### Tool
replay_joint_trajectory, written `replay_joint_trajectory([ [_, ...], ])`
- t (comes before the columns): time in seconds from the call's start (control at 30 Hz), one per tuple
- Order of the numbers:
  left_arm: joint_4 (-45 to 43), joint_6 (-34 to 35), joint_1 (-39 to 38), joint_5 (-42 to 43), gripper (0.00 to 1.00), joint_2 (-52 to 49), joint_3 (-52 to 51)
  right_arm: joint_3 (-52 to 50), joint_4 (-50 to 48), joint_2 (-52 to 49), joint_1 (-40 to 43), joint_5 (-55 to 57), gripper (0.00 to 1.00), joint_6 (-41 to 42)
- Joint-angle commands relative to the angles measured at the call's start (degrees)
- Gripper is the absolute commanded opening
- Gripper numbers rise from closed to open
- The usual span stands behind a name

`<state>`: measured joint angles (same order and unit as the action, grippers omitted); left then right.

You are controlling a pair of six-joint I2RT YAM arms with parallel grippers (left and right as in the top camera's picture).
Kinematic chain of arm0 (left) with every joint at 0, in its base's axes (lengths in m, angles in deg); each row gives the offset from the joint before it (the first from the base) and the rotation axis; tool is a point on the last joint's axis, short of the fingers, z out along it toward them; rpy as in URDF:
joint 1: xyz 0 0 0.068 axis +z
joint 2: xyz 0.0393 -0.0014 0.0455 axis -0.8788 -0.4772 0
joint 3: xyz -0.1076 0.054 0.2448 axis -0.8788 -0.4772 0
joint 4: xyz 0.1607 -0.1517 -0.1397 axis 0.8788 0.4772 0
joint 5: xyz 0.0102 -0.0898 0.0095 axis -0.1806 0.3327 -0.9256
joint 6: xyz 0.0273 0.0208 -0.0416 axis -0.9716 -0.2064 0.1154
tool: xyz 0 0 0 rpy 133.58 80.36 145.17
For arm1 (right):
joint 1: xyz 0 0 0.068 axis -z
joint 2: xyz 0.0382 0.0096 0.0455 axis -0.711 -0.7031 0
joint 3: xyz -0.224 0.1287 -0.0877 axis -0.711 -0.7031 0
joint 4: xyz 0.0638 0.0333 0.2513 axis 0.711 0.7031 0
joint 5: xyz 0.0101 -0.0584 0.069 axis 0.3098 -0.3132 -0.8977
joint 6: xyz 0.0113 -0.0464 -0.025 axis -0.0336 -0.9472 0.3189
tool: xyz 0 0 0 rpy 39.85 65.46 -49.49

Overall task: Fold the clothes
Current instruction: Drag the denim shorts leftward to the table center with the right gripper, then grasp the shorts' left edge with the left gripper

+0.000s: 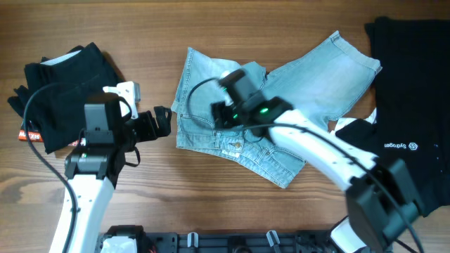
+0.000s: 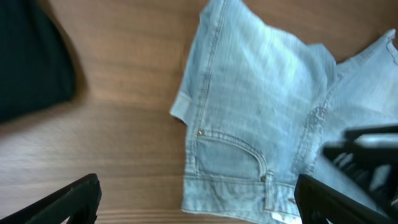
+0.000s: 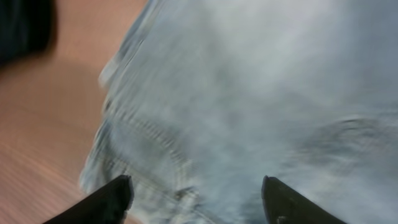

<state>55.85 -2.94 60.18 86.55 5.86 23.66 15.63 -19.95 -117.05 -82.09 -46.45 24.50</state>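
Wooden table [image 1: 155, 28] beneath everything, brown grain running side to side.

At the right edge, a large black garment [image 1: 411, 84] with a small white printed logo [image 1: 397, 145], spread flat and cut off by the overhead frame.

In the middle of the table, pale blue faded denim shorts [image 1: 316, 67], lying rumpled and unfolded. Waistband toward the near edge, one leg pointing toward the far edge, the other stretched far right up to the black garment. Touching it or just short of it: cannot tell. Curved pocket seam with a brass rivet [image 2: 200, 132] plain in the left wrist view.

At the far left, a smaller heap of black clothing [image 1: 63, 77] with a red tag [image 1: 28, 133] at its near corner, well apart from the shorts.

Right arm [image 1: 316, 144] reaching in from the near right, across the shorts. Left arm [image 1: 88, 183] rising from the near left.

Right fingers [image 3: 106, 199] spread apart over the blurred denim [image 3: 249, 93], clamped on nothing.

Left fingers [image 2: 68, 199] also wide apart, just beside the left edge of the shorts [image 2: 249, 93], holding nothing.
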Motion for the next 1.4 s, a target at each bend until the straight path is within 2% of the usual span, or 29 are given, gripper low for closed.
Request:
replay_joint_trajectory([
  [0.0,0.2,2.9,-0.6,6.6,1.00,-6.6,-0.5,-0.2,1.8,6.2,5.7,3.0,0.79,-1.0],
  [0.13,-2.0,3.3,-4.7,10.4,1.00,-16.6,-0.5,-0.2,5.0,7.9,11.1,3.0,0.79,-1.2],
  [0.3,-7.7,5.4,-10.1,10.3,1.00,-27.1,-0.5,-0.2,7.3,7.9,15.2,3.0,0.81,-3.1],
  [0.47,-11.9,5.9,-12.8,10.3,0.98,-33.8,-0.5,-0.2,4.3,7.8,17.8,2.8,0.84,-13.2],
  [0.53,-11.6,5.9,-12.8,10.4,0.38,-34.0,-0.5,-0.2,3.4,7.8,18.4,2.8,0.85,-14.6],
  [0.57,-11.2,5.9,-12.7,10.4,0.17,-33.5,-0.4,-0.2,3.2,7.7,18.5,2.9,0.85,-14.7],
  [0.6,-9.1,5.9,-12.3,10.4,0.04,-32.1,0.7,-0.2,3.0,7.4,18.5,2.8,0.86,-14.6],
  [0.73,0.7,5.4,-10.8,10.3,0.04,-25.8,8.8,-0.2,3.3,5.0,18.5,2.9,0.85,-14.4],
  [0.87,10.2,3.7,-10.4,8.2,0.04,-20.0,21.2,-0.2,4.0,2.8,18.5,2.5,0.84,-11.3],
  [0.93,17.1,3.7,-10.8,8.6,0.04,-19.0,28.3,-0.2,1.4,2.4,18.5,-2.3,0.84,-14.0],
  [1.07,26.6,3.7,-11.7,8.8,0.04,-18.4,38.3,-0.2,-3.6,1.1,18.5,-3.7,0.84,-14.3],
  [1.37,39.8,2.6,-11.7,6.9,0.04,-17.5,38.9,-0.2,-10.9,-9.9,18.5,-11.2,0.84,-16.0],
])
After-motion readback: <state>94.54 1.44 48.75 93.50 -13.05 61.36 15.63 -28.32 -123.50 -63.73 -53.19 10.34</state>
